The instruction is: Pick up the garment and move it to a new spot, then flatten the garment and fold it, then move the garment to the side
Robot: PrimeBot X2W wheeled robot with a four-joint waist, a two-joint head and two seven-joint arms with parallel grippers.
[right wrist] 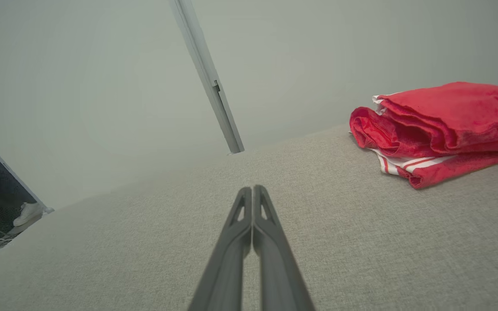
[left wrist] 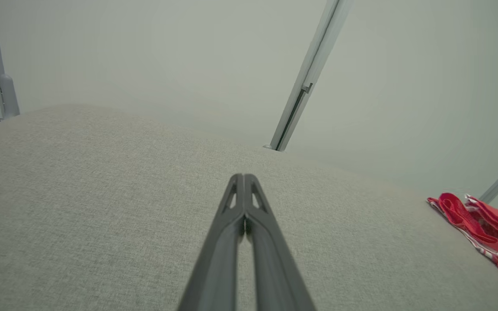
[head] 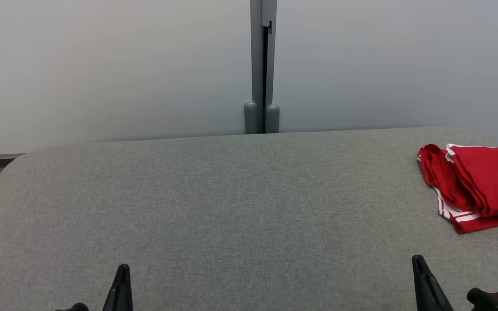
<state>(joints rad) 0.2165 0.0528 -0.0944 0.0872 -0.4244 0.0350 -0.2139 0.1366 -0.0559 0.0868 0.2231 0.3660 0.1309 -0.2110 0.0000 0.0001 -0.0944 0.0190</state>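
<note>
Fingers of my left gripper (left wrist: 244,176) and right gripper (right wrist: 252,188) were pressed together, empty. The folded red garment (right wrist: 439,116) lay on the surface (head: 231,207), ahead-right of the right gripper. I judged the move aside done, with only withdrawal remaining.

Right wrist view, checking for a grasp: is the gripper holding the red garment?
No, the right gripper is shut on nothing, and the red garment lies apart from it on the grey surface.

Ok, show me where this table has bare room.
The table is bare from its left edge through the middle, between the wall and the left gripper and right gripper. Crowded only at the far right, where the red garment lies.
</note>
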